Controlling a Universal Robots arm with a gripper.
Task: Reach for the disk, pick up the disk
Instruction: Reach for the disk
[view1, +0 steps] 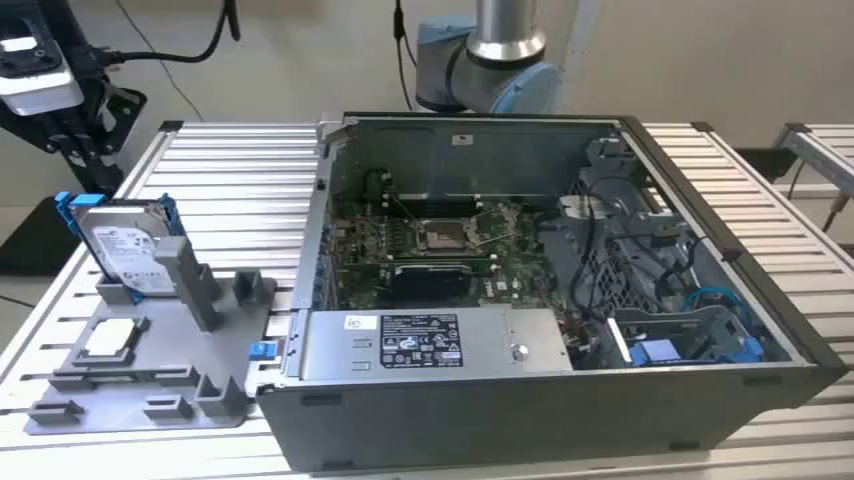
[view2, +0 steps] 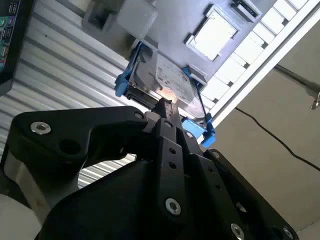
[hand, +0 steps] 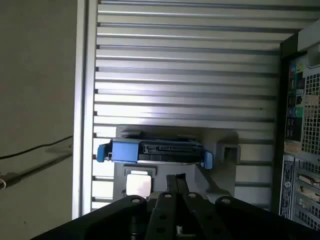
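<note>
The disk (view1: 127, 245) stands on edge in a grey holder (view1: 200, 300) at the left of the exterior view, its label facing the camera and its blue bracket around it. A chip (view1: 110, 340) lies on the holder just below it. The holder sits on the slatted tabletop (view1: 240, 180) beside the open case (view1: 534, 400). In both wrist views my end effector (view2: 165, 106) (hand: 176, 179) is closed on nothing and points at the disk's edge, close but apart.
</note>
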